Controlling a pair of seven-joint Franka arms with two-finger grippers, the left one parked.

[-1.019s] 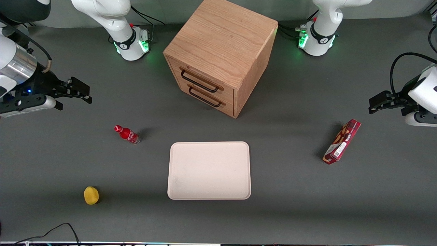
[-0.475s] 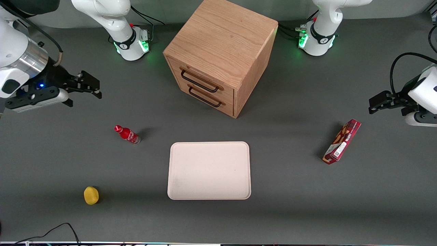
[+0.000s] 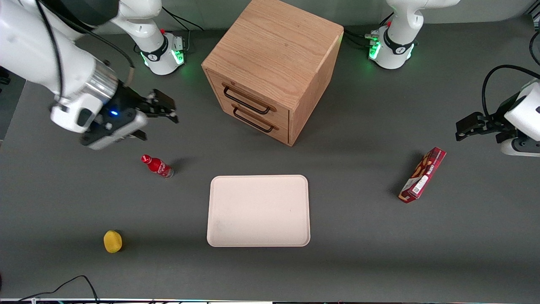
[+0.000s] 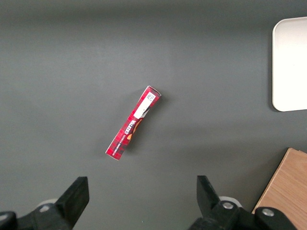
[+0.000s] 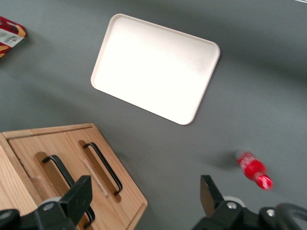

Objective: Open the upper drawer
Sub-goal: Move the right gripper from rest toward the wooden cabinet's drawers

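Open tool point(image 3: 168, 110) nr shut upper drawer point(image 3: 248, 98)

The cabinet point(image 3: 274, 67) stands farthest from the front camera, the tray point(image 3: 258, 210) nearer, the bottle point(image 3: 157, 166) beside the tray, under the gripper point(image 3: 168, 112), fingers apart.

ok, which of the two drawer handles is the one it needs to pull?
The higher bar handle, on the upper drawer just under the cabinet top. The lower handle sits nearer the table. The open gripper hangs apart from both, toward the working arm's end.
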